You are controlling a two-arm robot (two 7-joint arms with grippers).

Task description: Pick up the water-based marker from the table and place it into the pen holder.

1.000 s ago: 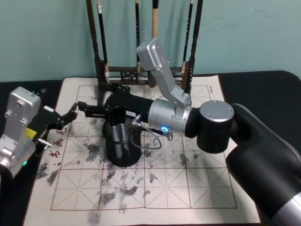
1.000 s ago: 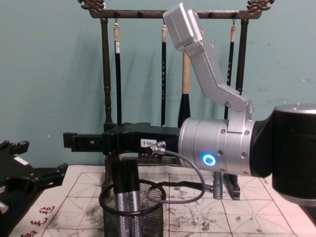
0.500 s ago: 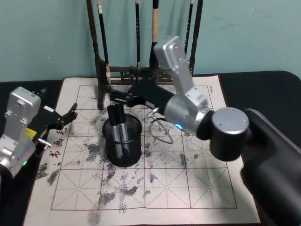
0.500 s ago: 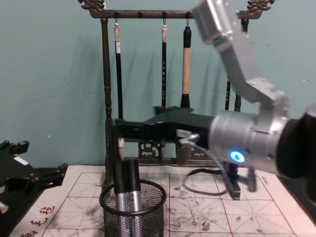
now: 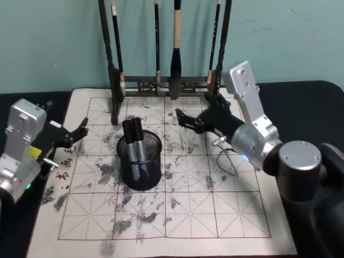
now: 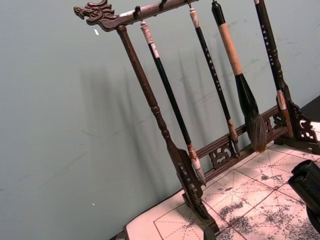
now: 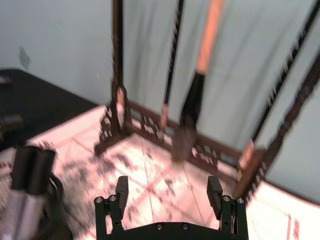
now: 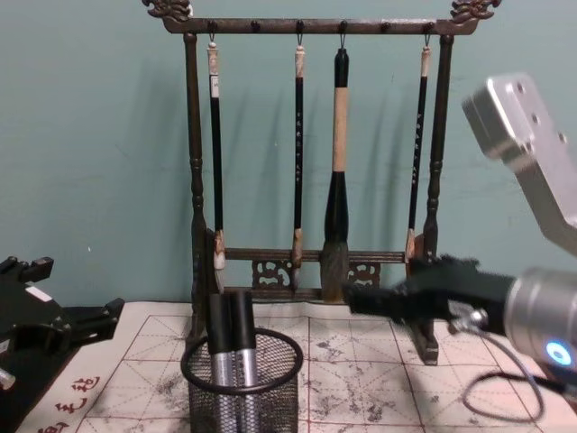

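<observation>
Two markers [image 5: 135,141] are standing upright side by side in the pen holder [image 5: 140,173], black caps up and silvery barrels showing through the mesh in the chest view [image 8: 233,361]. The holder [image 8: 242,390] is sitting on the stained mat [image 5: 193,215] that is covering the middle of the table [image 5: 306,97], left of centre and in front of the brush rack [image 5: 161,83]. The right gripper [image 5: 185,121] is hovering above the mat, to the right of the holder and apart from it, pointing toward the rack's base; its fingers [image 7: 121,191] are standing well apart with nothing between them, as the right wrist view is showing [image 7: 170,192], and in the chest view it [image 8: 361,299] is reaching in from the right, level with the rack's lower rail. A loose grey cable [image 5: 226,158] is hanging from the right arm onto the mat. The left gripper [image 5: 80,130] is resting at the mat's left edge, away from the holder; its dark fingers [image 5: 83,127] are looking wide apart and holding nothing. Four brushes [image 8: 338,180] are hanging from the rack [image 8: 194,180], the thickest with a tan handle, and the left wrist view is showing the same rack [image 6: 150,100] against the teal wall [image 6: 60,140].
</observation>
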